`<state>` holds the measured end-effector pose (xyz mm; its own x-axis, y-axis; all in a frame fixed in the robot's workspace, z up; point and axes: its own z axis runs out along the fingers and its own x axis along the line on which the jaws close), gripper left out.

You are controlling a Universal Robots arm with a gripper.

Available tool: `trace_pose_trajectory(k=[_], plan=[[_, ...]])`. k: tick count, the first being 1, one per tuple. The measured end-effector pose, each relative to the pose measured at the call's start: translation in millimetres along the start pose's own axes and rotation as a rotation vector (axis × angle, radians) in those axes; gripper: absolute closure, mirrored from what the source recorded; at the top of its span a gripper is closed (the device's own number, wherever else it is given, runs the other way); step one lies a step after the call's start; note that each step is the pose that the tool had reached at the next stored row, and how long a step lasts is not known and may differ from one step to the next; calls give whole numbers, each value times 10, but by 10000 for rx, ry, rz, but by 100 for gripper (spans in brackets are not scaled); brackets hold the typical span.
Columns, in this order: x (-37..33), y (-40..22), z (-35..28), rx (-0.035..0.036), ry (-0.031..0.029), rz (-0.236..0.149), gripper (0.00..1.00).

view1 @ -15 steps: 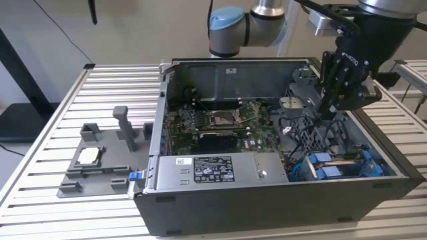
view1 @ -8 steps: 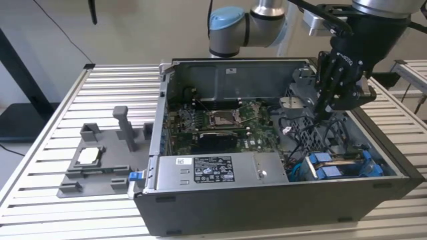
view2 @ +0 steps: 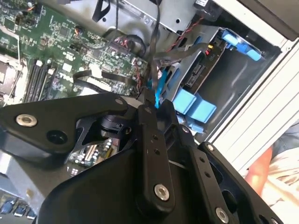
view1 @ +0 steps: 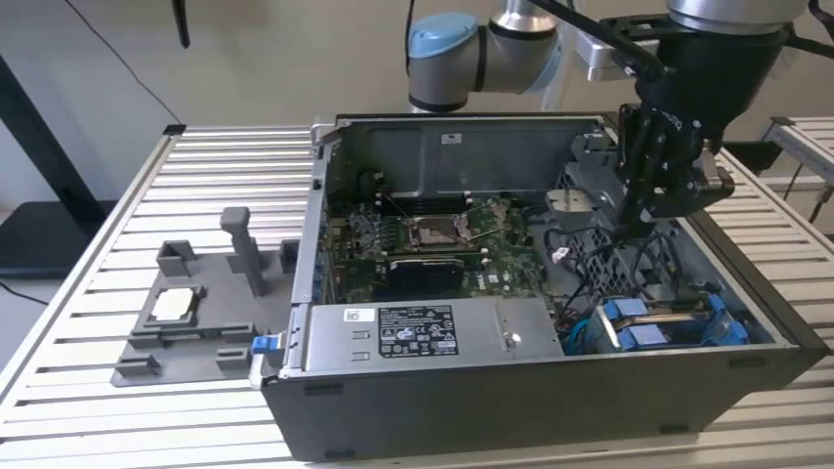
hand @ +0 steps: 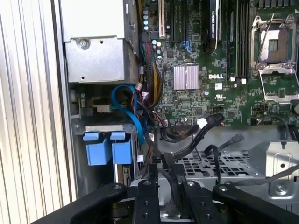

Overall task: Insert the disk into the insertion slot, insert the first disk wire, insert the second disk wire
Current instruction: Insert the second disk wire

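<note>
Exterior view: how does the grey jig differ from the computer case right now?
The grey jig is low, light grey plastic with upright posts; the computer case is a far bigger dark box, open on top. The jig lies at the exterior view's left, clear of the tool; the case has the tool hanging inside it. Both rest on the slatted table.

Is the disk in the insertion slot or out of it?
In: the disk, blue tabs outward, sits inside the insertion slot. The gripper grips a wire.
</note>
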<state>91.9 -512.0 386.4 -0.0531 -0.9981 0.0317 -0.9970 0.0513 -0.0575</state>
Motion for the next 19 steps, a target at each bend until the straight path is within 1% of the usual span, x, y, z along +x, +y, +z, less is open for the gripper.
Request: trace_pose_trajectory(k=[1,4,7,14,17,19], plan=[[-4,14,0,18,49,-14,73],[-21,43,6,76,232,-79,73],[-50,57,18,123,350,-218,73],[-149,93,47,170,529,-646,73],[-162,127,55,194,605,-731,73],[-161,153,58,219,680,-770,73]])
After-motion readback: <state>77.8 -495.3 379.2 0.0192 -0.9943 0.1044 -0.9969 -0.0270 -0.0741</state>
